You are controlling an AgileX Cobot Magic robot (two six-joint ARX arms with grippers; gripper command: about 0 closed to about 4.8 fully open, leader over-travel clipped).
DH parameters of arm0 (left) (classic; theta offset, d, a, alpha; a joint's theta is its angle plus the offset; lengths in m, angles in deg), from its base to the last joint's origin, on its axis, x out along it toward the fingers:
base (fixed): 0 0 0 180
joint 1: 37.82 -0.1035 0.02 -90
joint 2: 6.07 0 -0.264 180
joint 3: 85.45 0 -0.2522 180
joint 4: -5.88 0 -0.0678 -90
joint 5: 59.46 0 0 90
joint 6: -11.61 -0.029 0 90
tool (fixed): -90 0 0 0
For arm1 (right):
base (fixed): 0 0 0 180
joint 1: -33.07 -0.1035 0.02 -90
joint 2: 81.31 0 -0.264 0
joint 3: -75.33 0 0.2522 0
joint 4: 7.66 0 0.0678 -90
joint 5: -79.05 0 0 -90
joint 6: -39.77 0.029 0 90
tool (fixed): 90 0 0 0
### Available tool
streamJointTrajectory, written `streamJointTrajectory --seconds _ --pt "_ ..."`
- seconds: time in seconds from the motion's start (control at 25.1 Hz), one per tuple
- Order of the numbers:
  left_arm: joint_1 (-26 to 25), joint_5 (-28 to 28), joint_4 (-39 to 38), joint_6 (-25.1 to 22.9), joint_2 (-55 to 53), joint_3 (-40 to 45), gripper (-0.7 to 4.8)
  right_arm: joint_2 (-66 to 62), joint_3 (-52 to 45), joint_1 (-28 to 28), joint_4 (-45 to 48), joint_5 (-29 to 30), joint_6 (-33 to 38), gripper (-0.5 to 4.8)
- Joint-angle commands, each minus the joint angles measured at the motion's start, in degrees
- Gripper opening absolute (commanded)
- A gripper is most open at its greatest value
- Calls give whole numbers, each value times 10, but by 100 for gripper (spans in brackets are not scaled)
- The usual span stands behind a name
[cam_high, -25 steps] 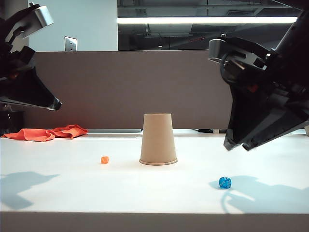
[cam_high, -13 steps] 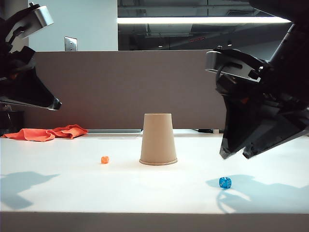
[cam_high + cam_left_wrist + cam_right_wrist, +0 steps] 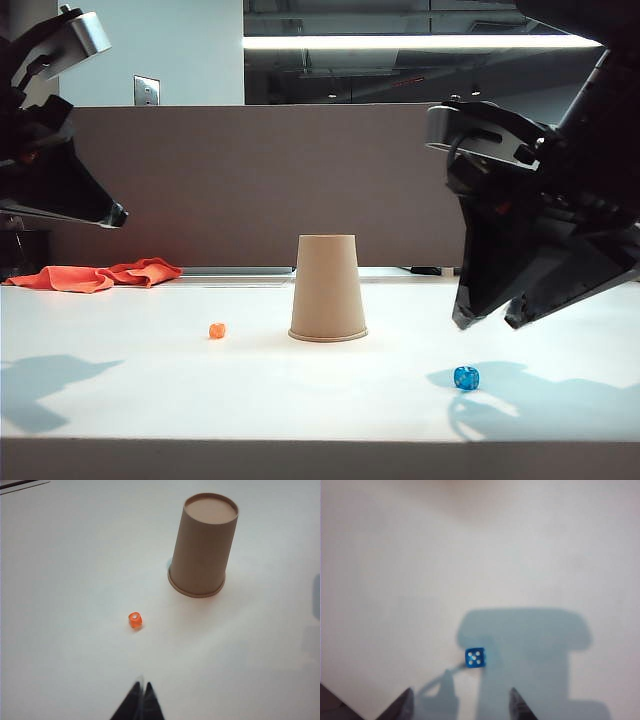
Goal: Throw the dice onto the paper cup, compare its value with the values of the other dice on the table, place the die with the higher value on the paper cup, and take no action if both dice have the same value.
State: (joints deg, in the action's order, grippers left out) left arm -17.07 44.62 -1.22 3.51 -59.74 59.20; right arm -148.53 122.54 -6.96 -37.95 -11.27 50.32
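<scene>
White tabletop (image 3: 150, 400), wide and smooth, runs across the exterior view; grey partition wall behind it, a bright ceiling strip light above. Crumpled orange cloth (image 3: 95, 275) lies at the far left edge of the table, well apart from everything else.

Paper cup (image 3: 328, 289): tan-brown, standing upside down near the middle of the table, wide rim on the surface, narrow flat base up. Upright, nothing on top of it.

Orange die (image 3: 217, 331): on the table left of the cup, near it but not touching. In the left wrist view the orange die (image 3: 135, 620) shows a single white pip on its upper face.

Blue die (image 3: 466, 378): translucent, on the table right of the cup and closer to the front edge, well apart from the cup. It sits at the edge of the right arm's shadow. In the right wrist view the blue die (image 3: 475, 657) shows five white pips on its upper face.

Left gripper (image 3: 141, 690): hangs high over the left side of the table, away from both dice. Fingertips meet with no gap visible, holding nothing.

Right gripper (image 3: 490, 318): hangs above the table on the right, over and slightly behind the blue die, not touching it. In the right wrist view the right gripper (image 3: 461, 705) has its two fingertips spread wide, empty, blue die lying just ahead of the gap.
</scene>
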Motion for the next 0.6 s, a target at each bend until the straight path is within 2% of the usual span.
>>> streamJointTrajectory --seconds 0.04,0.6 --pt "1 1 7 1 1 -2 -5 0 2 -1 12 -2 2 245" --pt "1 1 7 7 1 -2 -5 -7 2 -1 33 -2 -1 244"
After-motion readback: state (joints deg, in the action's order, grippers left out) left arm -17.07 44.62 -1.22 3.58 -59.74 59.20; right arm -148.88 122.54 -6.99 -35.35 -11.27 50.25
